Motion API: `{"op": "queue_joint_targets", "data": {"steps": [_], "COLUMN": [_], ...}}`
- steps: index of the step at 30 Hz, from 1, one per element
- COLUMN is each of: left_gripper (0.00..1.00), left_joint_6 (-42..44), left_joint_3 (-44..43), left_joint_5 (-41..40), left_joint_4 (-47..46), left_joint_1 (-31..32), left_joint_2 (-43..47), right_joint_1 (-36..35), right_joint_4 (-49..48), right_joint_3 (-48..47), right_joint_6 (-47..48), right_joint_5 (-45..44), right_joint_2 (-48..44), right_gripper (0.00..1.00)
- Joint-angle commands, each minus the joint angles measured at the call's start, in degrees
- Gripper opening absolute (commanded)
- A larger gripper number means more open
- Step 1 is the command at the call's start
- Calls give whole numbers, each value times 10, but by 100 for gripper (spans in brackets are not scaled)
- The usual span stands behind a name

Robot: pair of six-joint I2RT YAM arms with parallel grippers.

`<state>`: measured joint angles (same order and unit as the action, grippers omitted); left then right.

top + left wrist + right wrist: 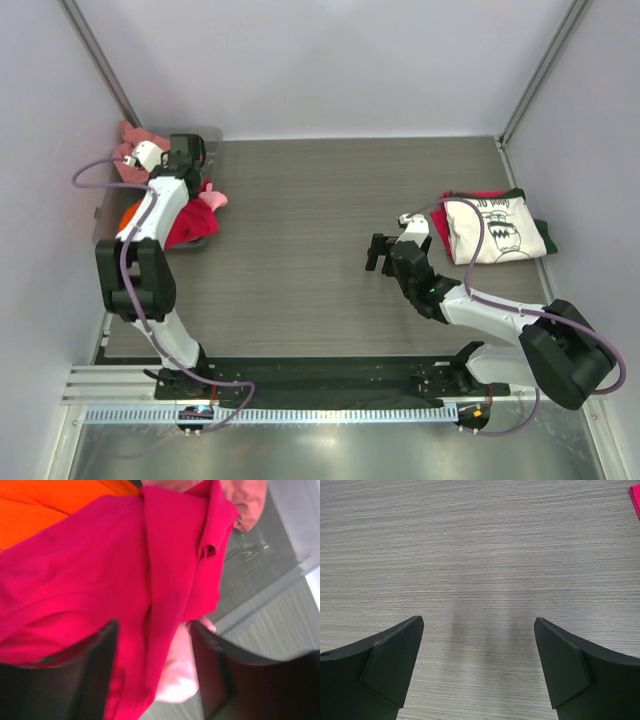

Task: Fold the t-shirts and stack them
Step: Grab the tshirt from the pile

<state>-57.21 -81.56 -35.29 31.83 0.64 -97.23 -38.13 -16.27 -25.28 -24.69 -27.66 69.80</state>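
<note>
Over the grey table (300, 220), right tool (479, 621) gapes near folded t-shirts (490, 228); left tool (155, 625) straddles crimson t-shirt (100, 565), grip unclear.

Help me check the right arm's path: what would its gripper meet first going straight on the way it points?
Only bare table lies ahead of the open right gripper; it seems pitched downward, so it would probably touch that surface first.

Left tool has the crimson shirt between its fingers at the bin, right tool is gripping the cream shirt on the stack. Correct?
No: the right tool is open and empty over bare table, apart from the cream shirt, as the right wrist view shows. The rest is right.
</note>
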Motion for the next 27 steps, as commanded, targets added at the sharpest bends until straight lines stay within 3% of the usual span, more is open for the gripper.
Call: {"op": "queue_joint_targets", "data": {"steps": [1, 4, 6, 7, 9, 12, 18, 23, 27], "left_gripper": [54, 43, 34, 14, 0, 0, 0, 0, 0], "left_joint_6": [-14, -1, -11, -20, -22, -18, -23, -58, -113], "left_joint_3": [-72, -157, -208, -222, -236, -208, -112, -48, -188], "left_joint_5": [-27, 15, -5, -5, -20, -18, 59, 274, 440], "left_joint_4": [25, 80, 148, 169, 205, 179, 77, -111, -108], "left_joint_1": [-22, -35, -38, -42, -43, -44, -40, -40, -18], "left_joint_2": [-59, -125, -157, -161, -147, -100, 105, 304, 296], "right_joint_1": [0, 0, 0, 0, 0, 0, 0, 0, 1], "right_joint_4": [-30, -30, -29, -30, -29, -32, -31, -30, -30], "right_joint_3": [-2, -2, -1, 0, 0, 0, 0, -1, -1], "right_joint_6": [-12, -12, -12, -12, -11, -10, -8, -7, -9], "right_joint_5": [-4, -6, -6, -5, -6, -7, -9, -12, -16], "right_joint_2": [-5, -6, -7, -8, -9, -10, -9, -7, -12], "right_gripper": [99, 99, 99, 99, 98, 99, 99, 99, 99]}}
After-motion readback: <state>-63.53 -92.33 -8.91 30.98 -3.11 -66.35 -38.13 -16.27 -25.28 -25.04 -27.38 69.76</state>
